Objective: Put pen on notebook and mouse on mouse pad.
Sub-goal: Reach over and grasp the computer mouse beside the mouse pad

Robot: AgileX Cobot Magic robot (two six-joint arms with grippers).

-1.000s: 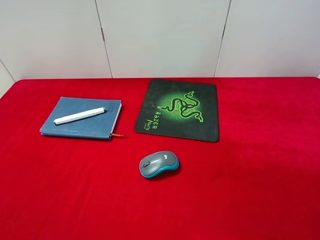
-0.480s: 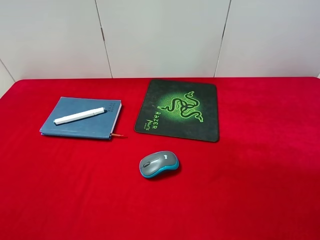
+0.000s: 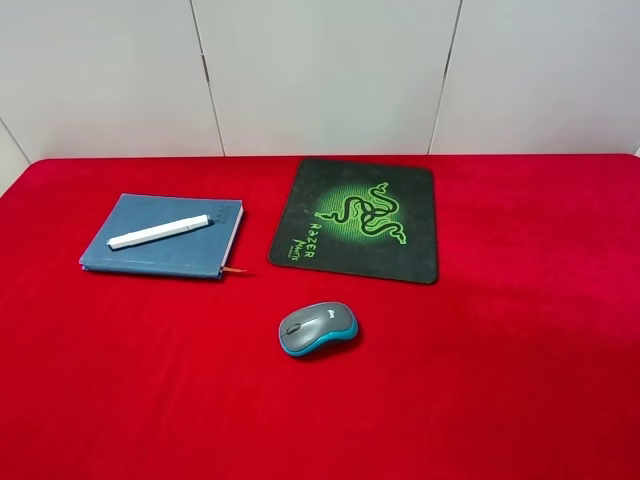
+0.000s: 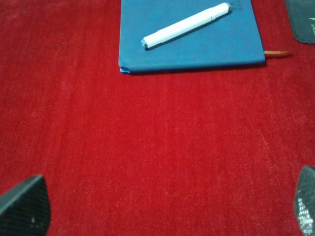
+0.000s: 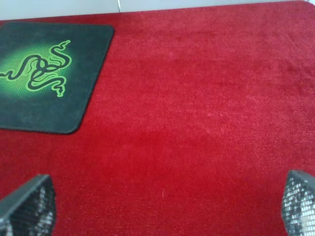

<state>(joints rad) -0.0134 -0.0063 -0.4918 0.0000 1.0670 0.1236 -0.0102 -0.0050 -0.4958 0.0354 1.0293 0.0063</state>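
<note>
The white pen [image 3: 159,232] lies diagonally on the slate-blue notebook [image 3: 170,250] at the left of the table; both also show in the left wrist view, the pen [image 4: 186,24] on the notebook [image 4: 197,49]. The grey and blue mouse [image 3: 318,328] sits on the red cloth, in front of the black mouse pad [image 3: 360,220] and apart from it. A corner of the mouse pad [image 5: 49,73] appears in the right wrist view. My left gripper [image 4: 165,206] is open over bare cloth short of the notebook. My right gripper [image 5: 162,204] is open, to the right of the pad. Neither arm shows in the high view.
A red cloth [image 3: 520,350] covers the whole table. White wall panels [image 3: 320,70] stand behind its far edge. The notebook's orange ribbon [image 3: 236,270] sticks out at its near right corner.
</note>
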